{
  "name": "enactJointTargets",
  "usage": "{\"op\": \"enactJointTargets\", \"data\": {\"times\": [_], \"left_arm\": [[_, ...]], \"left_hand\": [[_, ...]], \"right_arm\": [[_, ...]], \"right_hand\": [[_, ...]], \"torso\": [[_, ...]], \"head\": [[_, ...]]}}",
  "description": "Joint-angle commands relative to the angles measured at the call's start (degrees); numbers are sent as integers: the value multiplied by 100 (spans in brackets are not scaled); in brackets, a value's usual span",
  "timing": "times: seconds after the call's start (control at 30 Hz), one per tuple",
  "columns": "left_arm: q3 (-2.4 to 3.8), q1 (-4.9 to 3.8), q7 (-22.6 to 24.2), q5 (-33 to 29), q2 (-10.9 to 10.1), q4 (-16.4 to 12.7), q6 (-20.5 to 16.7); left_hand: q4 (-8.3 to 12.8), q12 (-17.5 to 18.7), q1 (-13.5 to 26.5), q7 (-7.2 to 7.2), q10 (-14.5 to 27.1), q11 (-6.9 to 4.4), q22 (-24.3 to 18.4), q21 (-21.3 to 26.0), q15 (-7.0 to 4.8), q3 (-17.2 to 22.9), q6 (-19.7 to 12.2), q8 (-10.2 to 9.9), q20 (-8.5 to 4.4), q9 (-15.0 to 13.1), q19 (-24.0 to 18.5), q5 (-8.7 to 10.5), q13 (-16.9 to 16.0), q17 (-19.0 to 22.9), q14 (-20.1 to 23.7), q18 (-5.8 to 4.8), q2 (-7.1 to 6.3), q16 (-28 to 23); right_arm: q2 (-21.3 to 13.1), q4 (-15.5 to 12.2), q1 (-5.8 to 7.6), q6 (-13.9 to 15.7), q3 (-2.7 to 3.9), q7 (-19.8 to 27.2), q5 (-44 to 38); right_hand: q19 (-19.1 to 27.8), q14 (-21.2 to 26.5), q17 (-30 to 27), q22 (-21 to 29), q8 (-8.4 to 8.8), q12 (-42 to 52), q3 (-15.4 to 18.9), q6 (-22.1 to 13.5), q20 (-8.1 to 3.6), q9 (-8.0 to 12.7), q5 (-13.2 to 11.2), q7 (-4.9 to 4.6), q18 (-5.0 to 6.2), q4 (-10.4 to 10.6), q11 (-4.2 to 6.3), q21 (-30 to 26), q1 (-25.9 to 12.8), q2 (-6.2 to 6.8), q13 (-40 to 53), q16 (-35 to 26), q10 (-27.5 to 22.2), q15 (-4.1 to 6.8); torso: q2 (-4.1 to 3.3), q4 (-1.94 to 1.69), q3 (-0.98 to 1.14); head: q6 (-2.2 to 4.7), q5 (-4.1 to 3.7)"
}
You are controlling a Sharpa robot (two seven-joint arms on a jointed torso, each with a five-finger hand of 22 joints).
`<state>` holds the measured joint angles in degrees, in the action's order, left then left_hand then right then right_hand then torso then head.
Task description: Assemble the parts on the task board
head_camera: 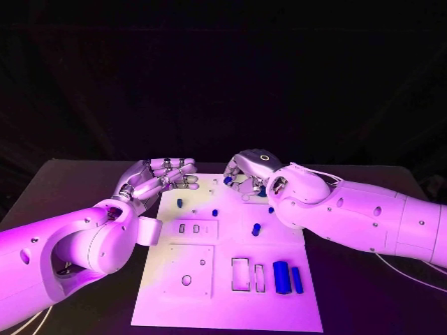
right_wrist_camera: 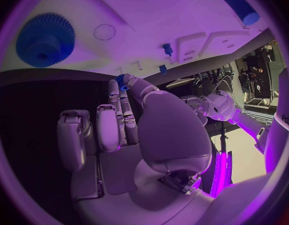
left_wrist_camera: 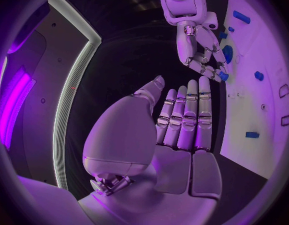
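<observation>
The white rectangular task board (head_camera: 228,279) lies in the middle of the black tabletop (head_camera: 72,181). The left silver hand (head_camera: 161,178) hovers at the board's far left corner, fingers straight and side by side, holding nothing. The right silver hand (head_camera: 248,174) reaches over the board's far edge, pinching a small blue part (right_wrist_camera: 122,80) at its fingertips beside a blue toothed gear (right_wrist_camera: 44,39). Two blue cylinders (head_camera: 287,277) lie near the board's near right corner
</observation>
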<state>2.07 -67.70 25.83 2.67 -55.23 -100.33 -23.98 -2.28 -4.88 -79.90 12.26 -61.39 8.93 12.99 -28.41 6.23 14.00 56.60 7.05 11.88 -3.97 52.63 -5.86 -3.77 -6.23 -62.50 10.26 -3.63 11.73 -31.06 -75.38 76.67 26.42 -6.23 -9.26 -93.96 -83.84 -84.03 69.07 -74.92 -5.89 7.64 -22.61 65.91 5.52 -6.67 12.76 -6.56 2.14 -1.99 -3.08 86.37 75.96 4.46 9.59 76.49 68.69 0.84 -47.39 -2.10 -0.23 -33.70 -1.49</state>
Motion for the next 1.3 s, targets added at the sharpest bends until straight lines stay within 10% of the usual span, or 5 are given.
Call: {"op": "enactJointTargets", "data": {"times": [0.03,0.67,1.3], "left_arm": [[5,-10,54,34,-11,-7,104],[5,-15,53,34,-24,-26,103],[5,-47,33,34,-26,-41,113]], "left_hand": [[20,29,13,8,-2,29,9,-27,28,25,9,-29,6,8,-36,-15,1,2,14,2,-4,-23],[27,38,13,10,-3,31,12,-31,31,33,10,-35,8,8,-53,-14,1,5,23,0,-2,-35],[38,58,23,24,7,42,17,-40,40,39,-2,-54,13,10,-82,-8,1,7,36,-3,-10,-55]], "right_arm": [[123,121,2,205,3,-116,-28],[675,767,-73,238,-1,-98,-1],[787,906,-104,26,-1,-114,4]], "right_hand": [[-240,-256,-4,-886,-16,7,-27,33,-42,-85,16,-1,-72,8,-12,1,27,-10,2,37,39,34],[-240,-257,7,-891,0,-13,-27,12,-43,-90,14,-9,-73,20,-20,4,10,1,0,47,26,30],[-162,-235,-67,-781,81,-103,-18,-107,-27,-88,-30,-52,-47,61,-63,-62,-52,61,-19,6,-79,-3]], "torso": [[-10,2,4],[-73,-77,-3],[-88,-61,-3]], "head": [[-1,15],[27,17],[33,40]]}}
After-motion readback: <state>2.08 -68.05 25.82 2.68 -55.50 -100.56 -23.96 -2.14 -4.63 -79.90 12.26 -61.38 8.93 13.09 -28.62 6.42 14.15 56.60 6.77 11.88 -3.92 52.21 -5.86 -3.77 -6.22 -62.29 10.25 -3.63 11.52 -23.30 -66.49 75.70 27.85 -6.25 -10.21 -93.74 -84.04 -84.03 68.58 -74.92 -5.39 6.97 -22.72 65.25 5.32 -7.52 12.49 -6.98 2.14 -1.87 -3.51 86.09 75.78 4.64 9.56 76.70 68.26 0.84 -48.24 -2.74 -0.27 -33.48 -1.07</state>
